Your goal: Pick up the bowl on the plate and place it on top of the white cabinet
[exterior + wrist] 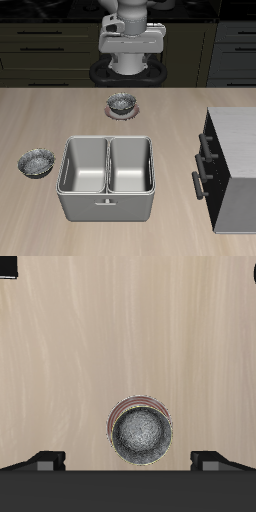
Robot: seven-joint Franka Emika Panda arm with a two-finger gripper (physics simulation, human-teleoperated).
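The gripper (131,66) hangs high above the back of the table (60,115), well clear of everything on it. Its two fingers (45,459) are spread wide apart with nothing between them, so it is open. Almost straight below it, slightly toward the table's front edge, sits the bowl (121,101) on the plate (121,111), whose reddish rim peeks out around the bowl. In the wrist view the bowl (141,433) lies between the two fingertips, seen from far above. The white cabinet (238,160) stands well away from the gripper, off to one side near the front edge. A grey two-part tray (107,176) and a second bowl (37,160) also lie farther forward.
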